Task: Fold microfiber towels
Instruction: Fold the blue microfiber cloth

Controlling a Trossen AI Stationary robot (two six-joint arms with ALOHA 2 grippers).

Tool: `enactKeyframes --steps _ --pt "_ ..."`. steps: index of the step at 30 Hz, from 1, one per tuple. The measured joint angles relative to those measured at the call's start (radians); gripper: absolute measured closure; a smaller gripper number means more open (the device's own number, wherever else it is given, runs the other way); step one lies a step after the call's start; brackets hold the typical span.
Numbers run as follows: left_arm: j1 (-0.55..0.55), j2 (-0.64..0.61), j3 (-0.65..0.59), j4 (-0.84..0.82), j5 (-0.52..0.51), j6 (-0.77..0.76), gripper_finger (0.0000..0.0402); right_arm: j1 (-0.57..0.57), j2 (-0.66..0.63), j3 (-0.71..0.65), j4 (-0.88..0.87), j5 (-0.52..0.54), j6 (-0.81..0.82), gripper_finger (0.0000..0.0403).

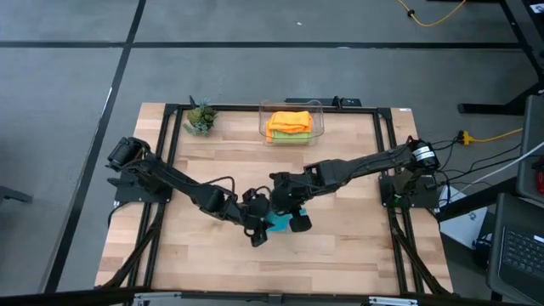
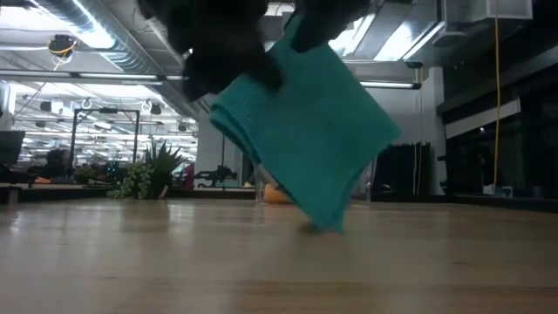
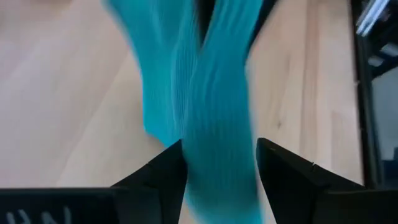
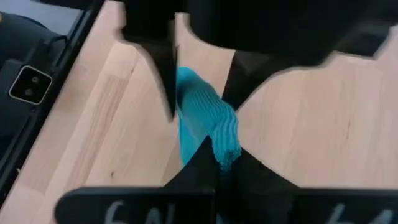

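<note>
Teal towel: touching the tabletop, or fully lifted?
Touching. The low view shows the teal towel hanging from the claws above, its lowest corner resting on the tabletop with no gap.

Teal towel top hidden behind pincers; left-wrist view blurred

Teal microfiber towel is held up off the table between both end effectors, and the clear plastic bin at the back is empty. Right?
Not quite. The clear plastic bin at the back isn't empty: the high view shows folded orange and lime green cloths inside. The rest stands: the teal microfiber towel hangs between the left end effector and the right end effector, only its lowest corner near the wooden table.
</note>
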Motion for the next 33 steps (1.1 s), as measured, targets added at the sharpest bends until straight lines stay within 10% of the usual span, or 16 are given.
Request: enactKeyframes --steps 14,22,33 --pt "-0.029 0.005 -0.004 -0.122 -0.028 -0.048 0.0227 0.003 -0.001 0.025 -0.019 0.001 0.005 0.0397" --pt "-0.036 0.005 -0.004 -0.128 -0.030 -0.026 0.0385 0.015 -0.002 0.024 -0.043 0.001 0.008 0.0397" --pt "-0.065 -0.090 -0.004 -0.190 -0.002 -0.038 0.0401 0.055 -0.001 -0.005 -0.015 0.107 0.008 0.0397"
